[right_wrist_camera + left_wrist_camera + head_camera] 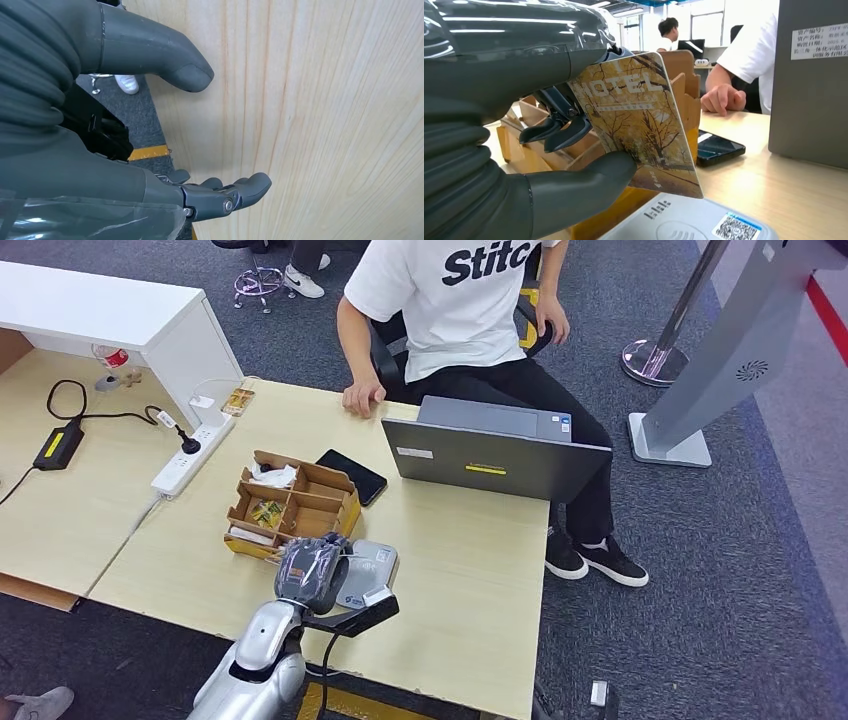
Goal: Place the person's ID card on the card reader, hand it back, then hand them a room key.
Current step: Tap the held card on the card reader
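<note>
surface: light wood table (pixel 470 570) | on it: cardboard organiser (pixel 293 506); card reader (pixel 368 571); black phone (pixel 352 476); laptop (pixel 495 447); power strip (pixel 190 457); person's hand (pixel 362 397)

1. Card reader (pixel 368 570): near-left part hidden under left hand (pixel 312 572) in head view; cut off by the edge in left wrist view.
2. Hotel key card (pixel 639 120): small print too fine to read; one edge hidden behind the thumb (pixel 589 185).
3. Person (pixel 470 310): head cut off at far edge.
4. Organizer box (pixel 295 505) contents: too small to identify.
</note>
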`<state>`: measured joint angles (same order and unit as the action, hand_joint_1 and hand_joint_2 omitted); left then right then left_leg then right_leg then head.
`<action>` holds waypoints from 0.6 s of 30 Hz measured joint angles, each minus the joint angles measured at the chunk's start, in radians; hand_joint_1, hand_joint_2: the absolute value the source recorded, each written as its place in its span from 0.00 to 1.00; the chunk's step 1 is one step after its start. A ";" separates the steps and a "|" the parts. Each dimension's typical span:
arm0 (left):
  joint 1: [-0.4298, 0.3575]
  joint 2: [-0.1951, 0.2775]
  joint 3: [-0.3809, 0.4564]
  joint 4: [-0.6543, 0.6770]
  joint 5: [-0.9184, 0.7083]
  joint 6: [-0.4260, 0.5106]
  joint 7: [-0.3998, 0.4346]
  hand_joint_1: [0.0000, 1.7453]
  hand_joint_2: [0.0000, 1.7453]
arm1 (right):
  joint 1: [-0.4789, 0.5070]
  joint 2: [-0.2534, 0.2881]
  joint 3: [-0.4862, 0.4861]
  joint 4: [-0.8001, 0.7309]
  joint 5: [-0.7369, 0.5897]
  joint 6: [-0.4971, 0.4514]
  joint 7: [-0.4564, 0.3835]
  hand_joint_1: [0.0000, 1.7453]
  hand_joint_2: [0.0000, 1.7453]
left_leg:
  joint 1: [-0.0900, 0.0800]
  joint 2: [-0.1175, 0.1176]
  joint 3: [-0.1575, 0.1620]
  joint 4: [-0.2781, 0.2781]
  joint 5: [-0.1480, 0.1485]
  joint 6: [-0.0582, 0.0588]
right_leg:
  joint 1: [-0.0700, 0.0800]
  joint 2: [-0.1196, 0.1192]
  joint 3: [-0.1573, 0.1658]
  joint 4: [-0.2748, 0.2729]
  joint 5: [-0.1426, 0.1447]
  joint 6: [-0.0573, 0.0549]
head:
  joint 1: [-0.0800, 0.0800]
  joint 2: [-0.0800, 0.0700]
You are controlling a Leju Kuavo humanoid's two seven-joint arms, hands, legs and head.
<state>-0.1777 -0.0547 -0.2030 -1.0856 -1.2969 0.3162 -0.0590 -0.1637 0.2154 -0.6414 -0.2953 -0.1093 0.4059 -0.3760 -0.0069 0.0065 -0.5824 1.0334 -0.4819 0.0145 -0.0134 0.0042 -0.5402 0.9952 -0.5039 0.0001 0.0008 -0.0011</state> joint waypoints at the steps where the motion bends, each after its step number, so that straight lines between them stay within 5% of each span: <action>1: 0.000 0.000 0.001 0.006 0.001 0.006 -0.003 1.00 1.00 | 0.000 0.000 0.001 0.000 -0.001 0.000 0.000 0.00 1.00 | 0.000 0.000 0.000 0.000 0.000 0.000 | 0.000 0.000 0.000 0.000 0.000 0.000 | 0.000 0.000; 18: -0.007 -0.005 0.009 0.065 0.003 0.030 -0.018 1.00 1.00 | 0.000 0.000 0.020 0.000 -0.010 0.000 0.007 0.00 1.00 | 0.000 0.000 0.000 0.000 0.000 0.000 | 0.000 0.000 0.000 0.000 0.000 0.000 | 0.000 0.000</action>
<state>-0.1850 -0.0596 -0.1942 -1.0206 -1.2938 0.3465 -0.0770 -0.1634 0.2152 -0.6213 -0.2953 -0.1194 0.4063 -0.3686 -0.0069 0.0069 -0.5823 1.0334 -0.4819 0.0144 -0.0132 0.0044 -0.5404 0.9954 -0.5038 0.0000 0.0007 -0.0011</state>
